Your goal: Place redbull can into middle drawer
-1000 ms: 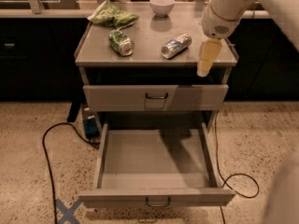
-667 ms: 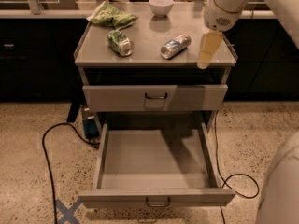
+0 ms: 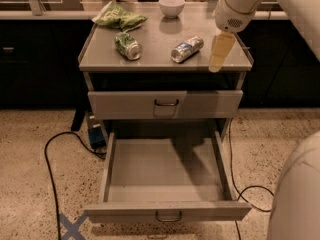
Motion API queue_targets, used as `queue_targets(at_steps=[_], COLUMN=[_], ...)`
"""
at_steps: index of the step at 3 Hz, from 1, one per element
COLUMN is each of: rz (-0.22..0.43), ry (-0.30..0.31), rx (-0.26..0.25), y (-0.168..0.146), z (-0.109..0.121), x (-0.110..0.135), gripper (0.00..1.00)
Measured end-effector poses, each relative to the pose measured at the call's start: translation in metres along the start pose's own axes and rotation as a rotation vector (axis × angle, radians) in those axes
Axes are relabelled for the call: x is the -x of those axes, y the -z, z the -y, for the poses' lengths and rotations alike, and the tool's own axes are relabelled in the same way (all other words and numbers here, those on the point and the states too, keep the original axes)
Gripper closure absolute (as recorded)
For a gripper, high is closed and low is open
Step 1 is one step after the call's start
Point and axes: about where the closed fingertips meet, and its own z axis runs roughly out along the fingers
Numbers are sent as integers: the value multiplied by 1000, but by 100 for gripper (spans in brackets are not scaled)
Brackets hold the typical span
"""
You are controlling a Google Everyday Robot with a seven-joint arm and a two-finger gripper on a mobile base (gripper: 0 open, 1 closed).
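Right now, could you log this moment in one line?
gripper: above cabinet top, right; redbull can: lying there, ungrasped; middle drawer: open

The arm reaches in from upper right, its gripper (image 3: 219,54) pointing down

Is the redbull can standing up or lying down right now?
Lying down: the redbull can rests on its side on the cabinet top. The gripper hovers just to its right, apart from it.
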Motion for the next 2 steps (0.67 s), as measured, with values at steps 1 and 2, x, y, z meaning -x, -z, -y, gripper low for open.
queue_targets(at_steps=[1, 2], rz=[0, 38], ry=[27, 55], rx=[-51, -61], y=[-6, -18], z=[23, 45], x=[15, 36], gripper=[0, 0])
